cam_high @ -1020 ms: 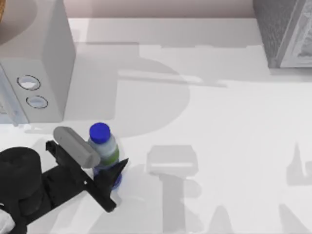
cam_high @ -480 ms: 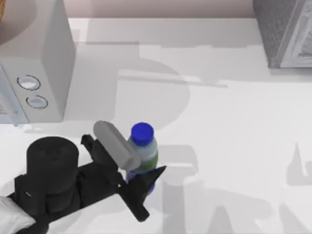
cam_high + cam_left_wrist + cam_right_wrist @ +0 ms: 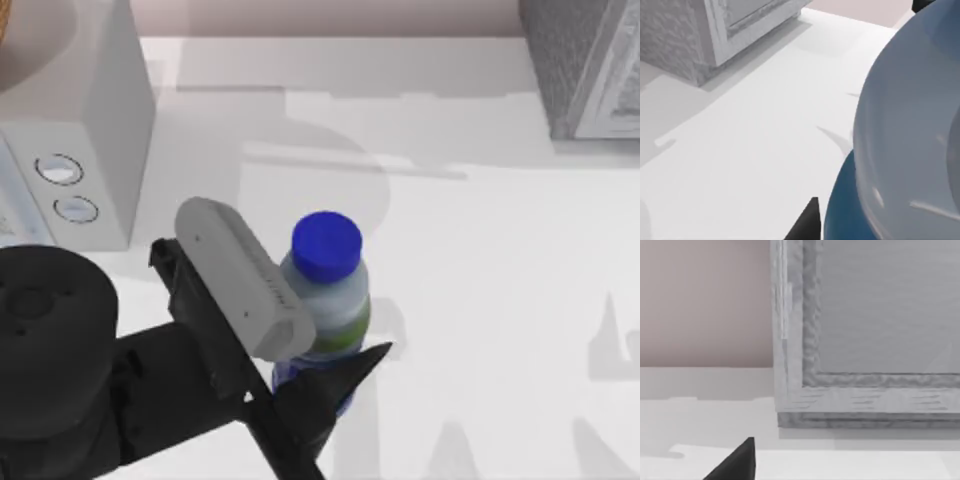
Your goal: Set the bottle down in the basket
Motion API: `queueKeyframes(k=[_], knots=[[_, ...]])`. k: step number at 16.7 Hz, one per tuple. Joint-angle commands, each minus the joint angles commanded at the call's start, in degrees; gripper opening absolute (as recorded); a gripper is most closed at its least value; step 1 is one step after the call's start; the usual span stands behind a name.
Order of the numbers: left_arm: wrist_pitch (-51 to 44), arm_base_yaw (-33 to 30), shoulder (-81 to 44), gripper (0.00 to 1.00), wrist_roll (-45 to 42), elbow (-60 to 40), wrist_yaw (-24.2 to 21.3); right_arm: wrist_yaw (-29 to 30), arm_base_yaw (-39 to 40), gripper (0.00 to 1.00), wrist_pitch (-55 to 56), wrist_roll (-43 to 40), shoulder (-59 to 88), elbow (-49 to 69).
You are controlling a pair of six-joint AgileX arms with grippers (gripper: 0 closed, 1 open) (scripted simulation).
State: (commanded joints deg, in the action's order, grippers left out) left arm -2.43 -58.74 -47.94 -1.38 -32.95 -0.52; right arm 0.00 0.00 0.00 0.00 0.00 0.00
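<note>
bottle (image 3: 328, 300) with unreadable green label sits upright, clamped in left claw (image 3: 300, 345).

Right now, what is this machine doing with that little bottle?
The left gripper is clamped on the bottle, blue cap up, and holds it upright above the white table, near the middle of the table's width. A grey box with two round dials stands further left. The bottle is not yet in any basket.
</note>
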Motion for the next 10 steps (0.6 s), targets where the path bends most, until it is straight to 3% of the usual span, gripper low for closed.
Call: queueKeyframes(k=[6, 10], knots=[[-42.46, -11.15, 29.98, 0.0, 5.29, -14.23, 14.44, 0.0, 0.0, 1.0, 0.0, 0.0, 0.0, 0.0], [-65.82, -16.03, 45.17, 0.0, 9.13, -20.67, 22.91, 0.0, 0.0, 1.0, 0.0, 0.0, 0.0, 0.0]])
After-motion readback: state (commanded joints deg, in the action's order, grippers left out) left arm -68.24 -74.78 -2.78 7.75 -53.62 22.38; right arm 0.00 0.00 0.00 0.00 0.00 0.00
